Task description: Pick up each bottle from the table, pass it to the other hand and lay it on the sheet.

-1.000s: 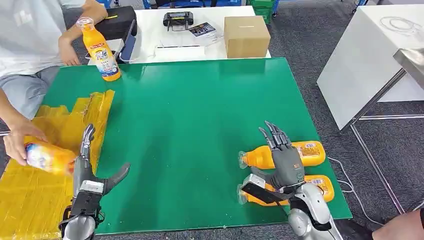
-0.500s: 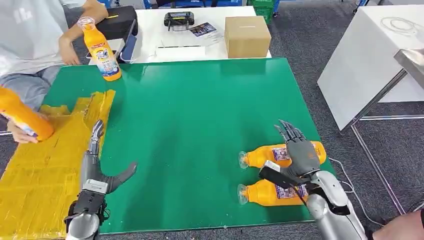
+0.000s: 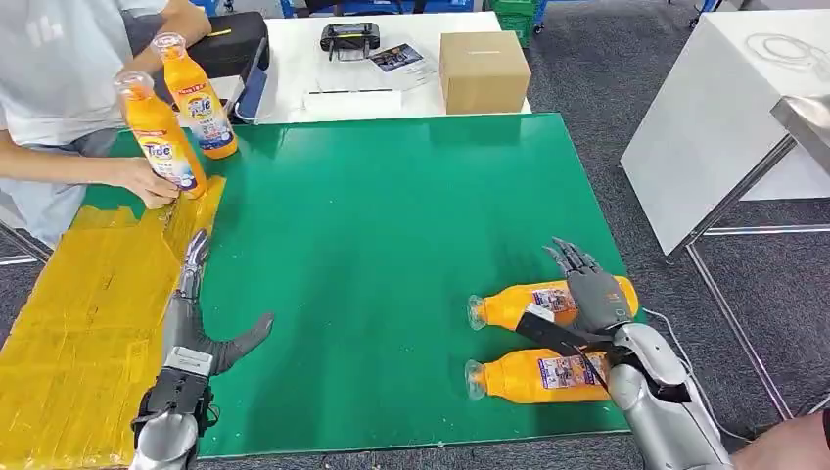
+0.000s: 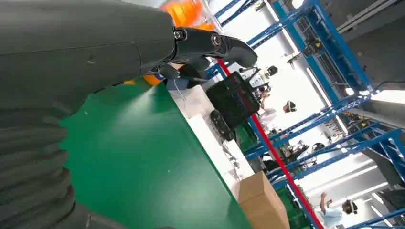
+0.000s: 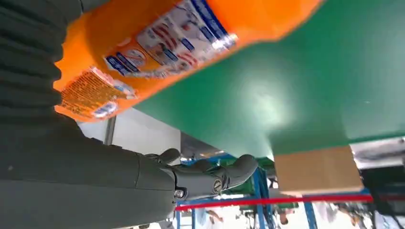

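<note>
Two orange bottles lie on the green table at the near right: the farther bottle [image 3: 519, 304] and the nearer bottle [image 3: 536, 378], caps pointing left. My right hand [image 3: 585, 294] hovers open over the farther one's label end, thumb between the two bottles. The right wrist view has an orange bottle [image 5: 162, 43] close beside the hand's fingers [image 5: 205, 177]. My left hand [image 3: 194, 313] is open and holds nothing, at the edge of the yellow sheet [image 3: 78, 333], its fingers [image 4: 210, 43] stretched forward. A person's hand [image 3: 147, 179] holds a third bottle [image 3: 157, 132] upright at the sheet's far end.
A fourth bottle [image 3: 199, 96] stands at the table's far left corner. Behind the green table [image 3: 391, 215], a white table carries a cardboard box [image 3: 483, 69], a black case [image 3: 230, 44] and a controller [image 3: 348, 37]. A white bench [image 3: 724, 108] stands to the right.
The person lifted the bottle off the sheet and now holds it upright at the sheet's far end. My right hand shifted right, over the farther bottle. My left hand edged slightly forward.
</note>
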{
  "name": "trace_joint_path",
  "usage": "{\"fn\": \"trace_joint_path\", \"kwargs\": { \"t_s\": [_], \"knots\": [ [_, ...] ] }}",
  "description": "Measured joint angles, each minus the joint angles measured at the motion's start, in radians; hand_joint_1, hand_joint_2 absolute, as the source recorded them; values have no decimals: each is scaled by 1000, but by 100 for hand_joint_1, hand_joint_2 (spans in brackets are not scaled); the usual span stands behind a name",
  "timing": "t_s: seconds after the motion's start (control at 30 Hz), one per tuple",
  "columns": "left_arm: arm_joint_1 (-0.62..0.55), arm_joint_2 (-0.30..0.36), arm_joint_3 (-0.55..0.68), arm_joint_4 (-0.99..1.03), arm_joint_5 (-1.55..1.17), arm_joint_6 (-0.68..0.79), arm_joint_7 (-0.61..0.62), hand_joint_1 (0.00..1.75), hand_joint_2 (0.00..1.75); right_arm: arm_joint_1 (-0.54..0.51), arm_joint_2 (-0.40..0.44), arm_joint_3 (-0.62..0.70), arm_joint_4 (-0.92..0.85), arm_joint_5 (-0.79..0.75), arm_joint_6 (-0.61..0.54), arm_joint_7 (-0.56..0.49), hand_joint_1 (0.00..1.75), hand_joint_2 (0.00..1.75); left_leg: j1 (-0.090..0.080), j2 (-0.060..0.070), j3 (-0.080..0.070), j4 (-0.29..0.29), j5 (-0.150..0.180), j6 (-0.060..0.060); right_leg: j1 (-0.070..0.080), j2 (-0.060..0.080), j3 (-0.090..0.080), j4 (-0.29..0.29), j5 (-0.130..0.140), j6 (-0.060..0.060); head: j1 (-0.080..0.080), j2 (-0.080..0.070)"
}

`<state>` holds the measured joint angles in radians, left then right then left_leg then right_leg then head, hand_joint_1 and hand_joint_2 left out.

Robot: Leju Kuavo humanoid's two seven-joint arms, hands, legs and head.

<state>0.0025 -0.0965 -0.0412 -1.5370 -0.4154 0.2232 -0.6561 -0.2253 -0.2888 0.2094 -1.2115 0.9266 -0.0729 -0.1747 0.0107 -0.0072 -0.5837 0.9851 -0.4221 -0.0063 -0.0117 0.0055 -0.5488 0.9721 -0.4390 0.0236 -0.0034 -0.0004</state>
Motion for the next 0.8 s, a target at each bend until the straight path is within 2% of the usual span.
{"fn": "trace_joint_path", "kwargs": {
  "t_s": [0.27, 0.8],
  "knots": [
    [-16, 0, -6, 10, 21, -4, -4, 0, 175, -62, -18, 30, 130, -7, 42, 0, 0, 175, 0, 0, 0, 0, 0, 0, 0, 0, 0, 0, 0, 0, 0, 0],
    [-29, 0, -23, 32, 48, -11, -12, 0, 175, -126, -120, 70, 267, -24, 112, 27, 5, 175, 0, -1, 1, 0, 0, 0, -1, -2, 1, 0, 0, 0, 0, 0]
  ]
}}
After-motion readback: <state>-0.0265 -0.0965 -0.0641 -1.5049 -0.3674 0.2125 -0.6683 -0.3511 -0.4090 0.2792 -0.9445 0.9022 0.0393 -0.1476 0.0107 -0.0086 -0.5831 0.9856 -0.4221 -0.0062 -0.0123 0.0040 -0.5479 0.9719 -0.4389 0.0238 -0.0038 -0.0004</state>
